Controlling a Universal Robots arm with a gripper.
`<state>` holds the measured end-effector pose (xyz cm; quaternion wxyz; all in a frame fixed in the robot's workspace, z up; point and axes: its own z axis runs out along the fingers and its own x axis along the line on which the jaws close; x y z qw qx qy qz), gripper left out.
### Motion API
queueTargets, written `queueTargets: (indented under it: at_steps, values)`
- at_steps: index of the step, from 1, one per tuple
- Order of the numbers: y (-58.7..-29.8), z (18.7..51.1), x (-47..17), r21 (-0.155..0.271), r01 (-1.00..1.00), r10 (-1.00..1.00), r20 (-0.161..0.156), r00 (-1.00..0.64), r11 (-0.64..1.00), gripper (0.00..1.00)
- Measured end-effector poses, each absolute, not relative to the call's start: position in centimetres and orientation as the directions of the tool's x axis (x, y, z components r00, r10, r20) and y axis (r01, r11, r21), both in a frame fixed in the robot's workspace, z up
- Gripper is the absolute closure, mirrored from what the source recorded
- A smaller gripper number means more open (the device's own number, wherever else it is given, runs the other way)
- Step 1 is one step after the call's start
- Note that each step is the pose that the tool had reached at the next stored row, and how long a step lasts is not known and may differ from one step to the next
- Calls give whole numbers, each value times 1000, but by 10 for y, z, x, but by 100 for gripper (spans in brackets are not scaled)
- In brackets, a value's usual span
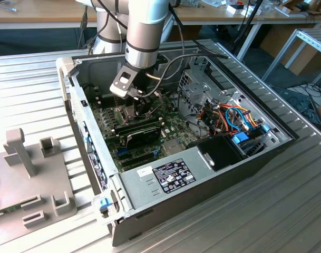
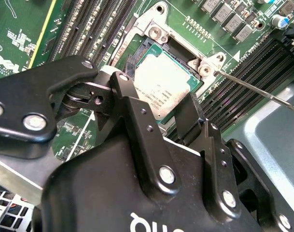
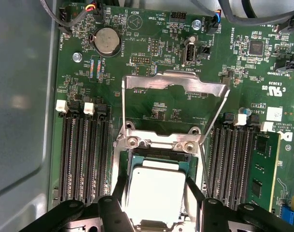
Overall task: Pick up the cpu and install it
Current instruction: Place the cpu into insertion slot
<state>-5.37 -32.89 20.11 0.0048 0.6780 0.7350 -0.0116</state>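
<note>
Pincer [image 3: 156,193] low over cpu [image 3: 155,186]; socket frame [image 3: 175,86] hinged open.

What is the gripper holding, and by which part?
The cpu: the gripper pinches it by two opposite edges, one of its fingers on each, at the open socket.

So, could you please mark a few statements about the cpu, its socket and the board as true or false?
1. The metal frame over the socket is swung open. True.
2. The cpu lies on the table outside the case. False: it is at the socket, right at the end effector.
3. Every memory slot is empty. False: a green module stands in one.
4. A coin battery sits on the board. True.
</note>
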Motion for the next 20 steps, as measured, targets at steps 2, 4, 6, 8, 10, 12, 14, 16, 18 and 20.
queueTargets:
  at_steps: [2,4,6,8,10,12,14,16,18,20]
  values:
    - [-329,201,-54,-11,997,996,-23,-81,81,43]
    - [-329,201,-54,-11,997,996,-23,-81,81,43]
    - [-329,201,-54,-11,997,996,-23,-81,81,43]
    - [-329,201,-54,-11,997,996,-23,-81,81,43]
    - [-329,201,-54,-11,997,996,-23,-81,81,43]
    - [-329,201,-54,-11,997,996,-23,-81,81,43]
    - [-329,201,-54,-11,997,996,-23,-81,81,44]
    - [-329,201,-54,-11,997,996,-23,-81,81,44]
    - [-329,202,-54,-11,997,996,-22,-81,81,44]
    - [-329,202,-54,-10,997,997,-14,-81,81,44]
